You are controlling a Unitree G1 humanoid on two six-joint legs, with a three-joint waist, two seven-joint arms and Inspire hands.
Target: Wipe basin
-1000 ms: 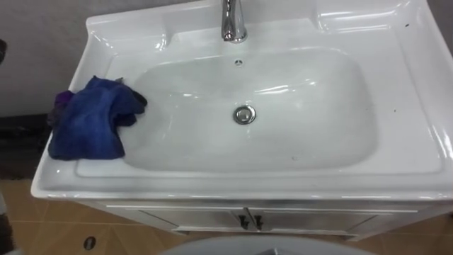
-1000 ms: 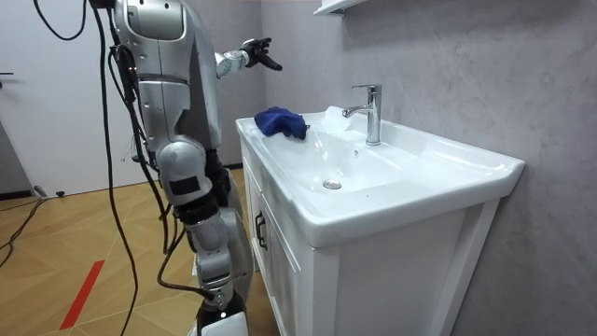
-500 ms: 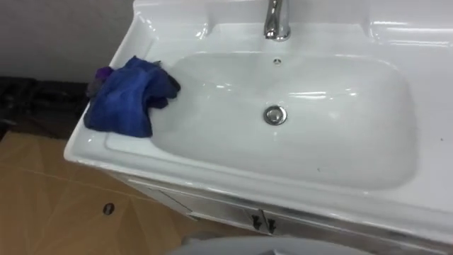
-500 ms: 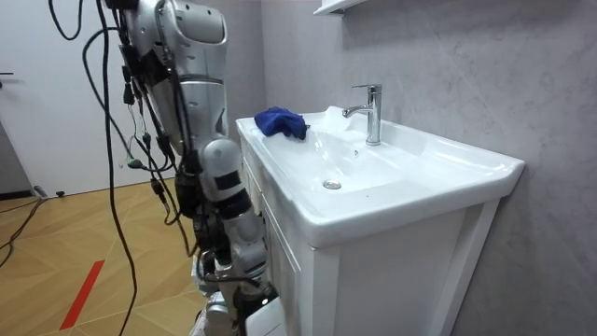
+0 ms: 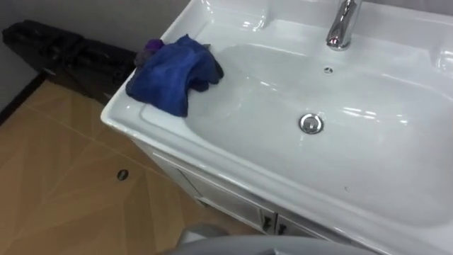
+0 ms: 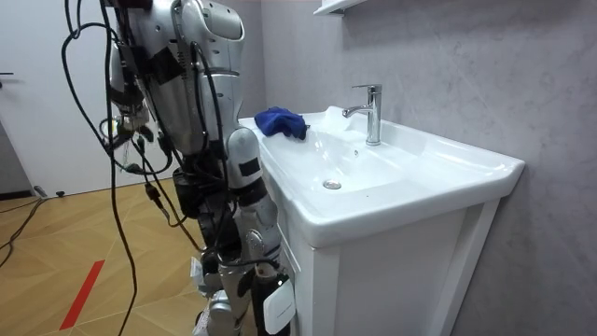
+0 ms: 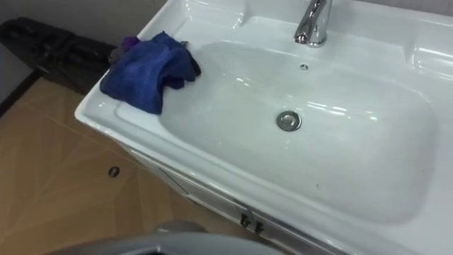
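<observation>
Basin (image 5: 333,142), white, fills the frame's centre and right; blue cloth (image 5: 173,74) lies bunched on its rim at upper left, held by nothing. Each robot hand's state cannot be told. Scene fits either wiping ahead or wiping finished.

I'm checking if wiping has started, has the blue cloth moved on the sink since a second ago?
No. In the room view the blue cloth lies on the same corner of the sink, same gap from the tap. The shift in the eye views is the camera's.
</observation>
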